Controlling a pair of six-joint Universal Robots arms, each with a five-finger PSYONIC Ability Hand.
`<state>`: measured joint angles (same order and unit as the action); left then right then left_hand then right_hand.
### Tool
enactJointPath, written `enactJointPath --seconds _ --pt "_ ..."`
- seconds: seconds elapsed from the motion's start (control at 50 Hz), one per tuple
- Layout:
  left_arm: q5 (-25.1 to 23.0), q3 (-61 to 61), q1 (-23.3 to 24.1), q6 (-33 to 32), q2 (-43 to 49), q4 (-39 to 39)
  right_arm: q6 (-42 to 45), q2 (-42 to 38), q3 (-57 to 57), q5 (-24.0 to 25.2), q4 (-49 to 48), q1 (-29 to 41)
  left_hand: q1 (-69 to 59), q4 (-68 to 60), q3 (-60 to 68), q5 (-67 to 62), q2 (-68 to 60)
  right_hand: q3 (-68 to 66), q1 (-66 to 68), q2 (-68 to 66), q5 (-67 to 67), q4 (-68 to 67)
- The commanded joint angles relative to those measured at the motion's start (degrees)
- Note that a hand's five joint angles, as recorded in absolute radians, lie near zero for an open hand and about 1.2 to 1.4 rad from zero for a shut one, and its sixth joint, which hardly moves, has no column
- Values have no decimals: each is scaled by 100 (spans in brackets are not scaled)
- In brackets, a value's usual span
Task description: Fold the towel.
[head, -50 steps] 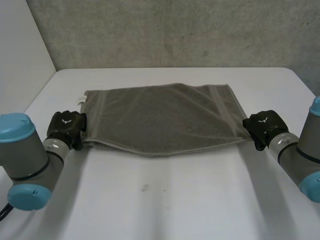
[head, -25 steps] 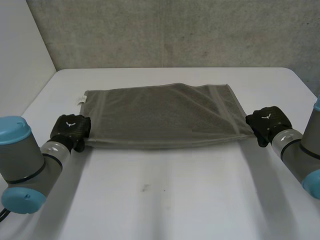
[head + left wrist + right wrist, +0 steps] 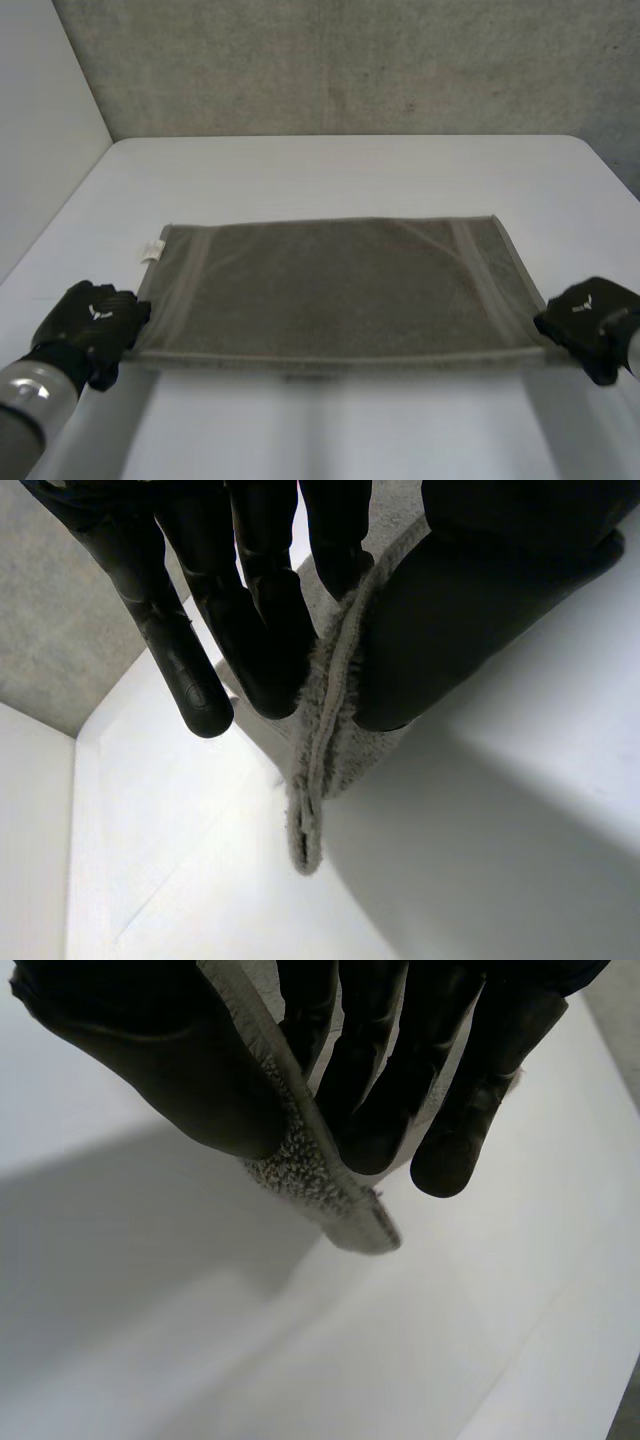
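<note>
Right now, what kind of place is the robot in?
Probably a lab or test room, not a home: a bare white table, a plain grey wall behind it, and one towel pinched at its near corners by the left hand and right hand.

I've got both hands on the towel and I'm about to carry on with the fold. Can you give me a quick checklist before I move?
1. Left hand pinching the towel at its near left corner, cloth between thumb and fingers: ok.
2. Right hand pinching the near right corner in the same way: ok.
3. Near edge straight between the two hands, no sag: ok.
4. Towel layers lined up at the left corner: ok.
5. Far edge lying flat on the table: ok.
6. Bare table beyond the towel to fold onto: ok.
</note>
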<state>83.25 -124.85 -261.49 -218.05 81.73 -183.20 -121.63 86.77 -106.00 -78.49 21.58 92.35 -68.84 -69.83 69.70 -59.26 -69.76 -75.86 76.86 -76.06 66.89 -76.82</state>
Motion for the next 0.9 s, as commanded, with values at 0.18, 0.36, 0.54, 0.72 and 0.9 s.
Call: enactJointPath --seconds 0.18,0.36,0.54,0.72,0.9 --pt "-819 766 -218 95 725 -548 -429 -614 902 282 -512 11 -1116 -1017 1030 -1074 -1024 -414 314 -394 311 -318" --pt "-591 2927 28 632 3258 -937 -976 -2566 2959 -412 -1181 810 -1116 -1017 1030 -1074 -1024 -414 314 -394 311 -318" --pt "-406 4856 186 879 4747 -963 -1029 -4342 5156 -895 -1727 1118 -1116 -1017 1030 -1074 -1024 -414 314 -394 311 -318" --pt "-274 6340 300 905 5888 -928 -985 -5294 6478 -1125 -1718 1312 -1116 -1017 1030 -1074 -1024 -414 314 -394 311 -318" --pt "-300 6324 423 958 5969 -946 -1055 -5251 6672 -1485 -1710 1426 5884 5983 -5970 5926 5976 6586 -6686 6606 -6689 6682"
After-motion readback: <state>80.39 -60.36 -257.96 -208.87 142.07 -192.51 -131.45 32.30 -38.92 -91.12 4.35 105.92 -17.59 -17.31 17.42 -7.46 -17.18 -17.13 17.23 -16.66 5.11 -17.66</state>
